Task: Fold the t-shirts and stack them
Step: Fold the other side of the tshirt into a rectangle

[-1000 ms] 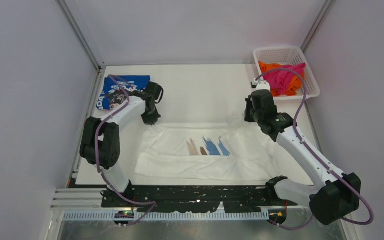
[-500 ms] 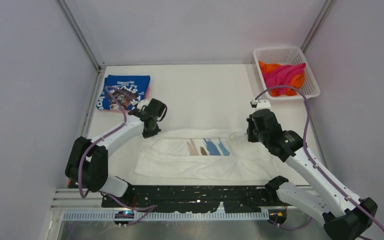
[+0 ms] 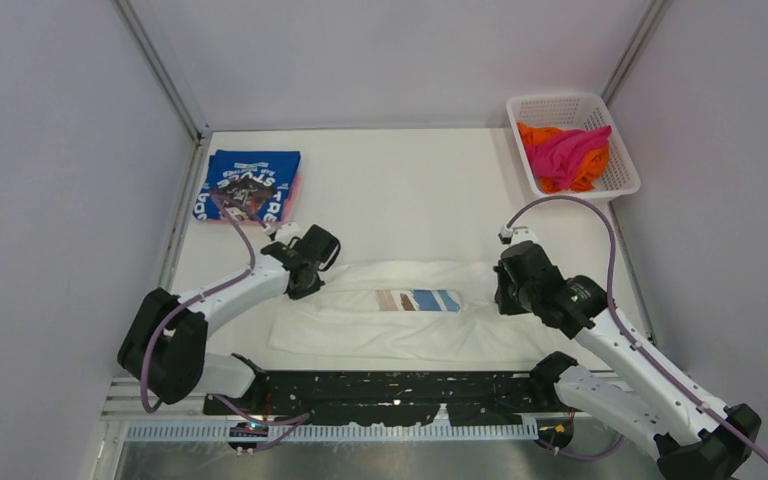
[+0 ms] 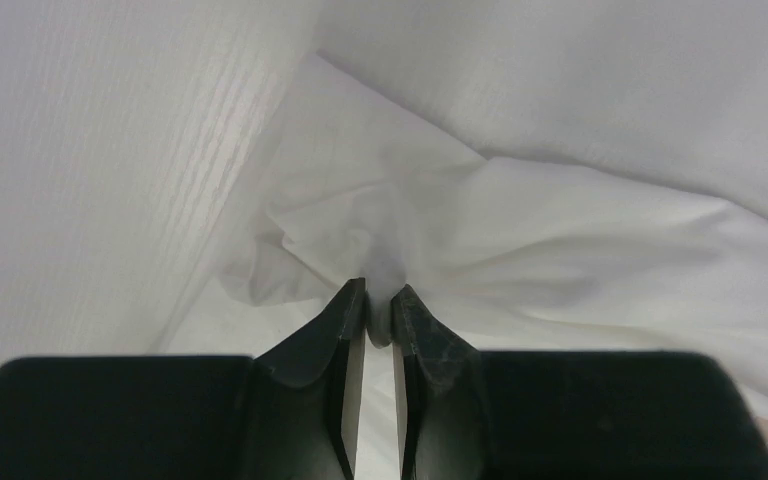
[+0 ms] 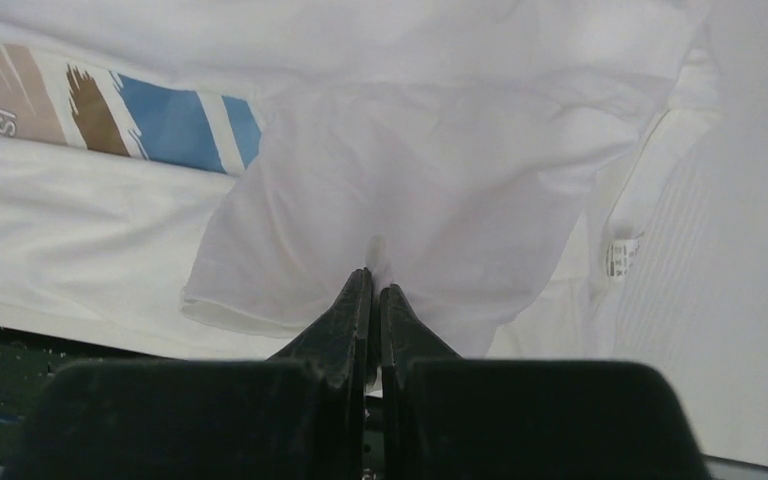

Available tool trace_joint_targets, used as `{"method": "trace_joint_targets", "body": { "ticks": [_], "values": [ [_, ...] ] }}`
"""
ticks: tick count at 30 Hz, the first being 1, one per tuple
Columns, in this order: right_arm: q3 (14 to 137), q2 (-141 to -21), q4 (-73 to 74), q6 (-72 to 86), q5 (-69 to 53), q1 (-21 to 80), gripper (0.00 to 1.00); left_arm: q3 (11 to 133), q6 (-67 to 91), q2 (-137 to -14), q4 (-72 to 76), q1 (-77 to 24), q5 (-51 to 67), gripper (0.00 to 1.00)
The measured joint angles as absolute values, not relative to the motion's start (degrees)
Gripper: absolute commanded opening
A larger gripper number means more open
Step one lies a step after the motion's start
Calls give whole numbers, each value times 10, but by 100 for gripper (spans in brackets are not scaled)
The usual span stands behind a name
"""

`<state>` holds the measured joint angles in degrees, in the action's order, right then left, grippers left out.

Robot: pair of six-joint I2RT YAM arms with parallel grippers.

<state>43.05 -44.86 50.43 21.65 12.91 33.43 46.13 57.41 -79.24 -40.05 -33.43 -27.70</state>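
Observation:
A white t-shirt with a brown and blue print lies across the near half of the table, its far edge folded over toward me. My left gripper pinches a nub of its cloth at the left end; the jaws stand just slightly apart on it. My right gripper is shut on a sleeve fold at the right end, its tips tight together. A folded blue t-shirt lies at the far left on a pink one.
A white mesh basket at the far right corner holds magenta and orange shirts. The black rail of the arm bases runs along the near edge, just beyond the white shirt's hem.
Both grippers have come toward the near edge, drawing the shirt's far edge over itself. The print is now half covered. The left jaws have parted a little.

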Motion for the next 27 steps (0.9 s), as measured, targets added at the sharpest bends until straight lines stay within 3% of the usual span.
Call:
{"method": "trace_joint_targets", "body": {
  "ticks": [3, 6, 9, 10, 12, 18, 27],
  "values": [
    [415, -449, 524, 235, 116, 350, 18, 446, 583, -777, -404, -336, -276, 32],
    [395, -452, 541, 259, 92, 386, 54, 446, 585, -753, -428, -337, -279, 69],
    [391, -459, 570, 280, 60, 415, 73, 466, 581, -719, -477, -338, -291, 98],
    [391, -457, 576, 283, 48, 420, 88, 476, 583, -710, -492, -338, -295, 99],
    [391, -445, 586, 284, 26, 423, 97, 500, 579, -689, -517, -337, -303, 100],
    [408, -387, 580, 298, 30, 423, 95, 517, 527, -655, -488, -337, -279, 100],
    [387, -404, 468, 370, 115, 406, 95, 520, 474, -809, -349, -281, -136, 100]
  ]
}}
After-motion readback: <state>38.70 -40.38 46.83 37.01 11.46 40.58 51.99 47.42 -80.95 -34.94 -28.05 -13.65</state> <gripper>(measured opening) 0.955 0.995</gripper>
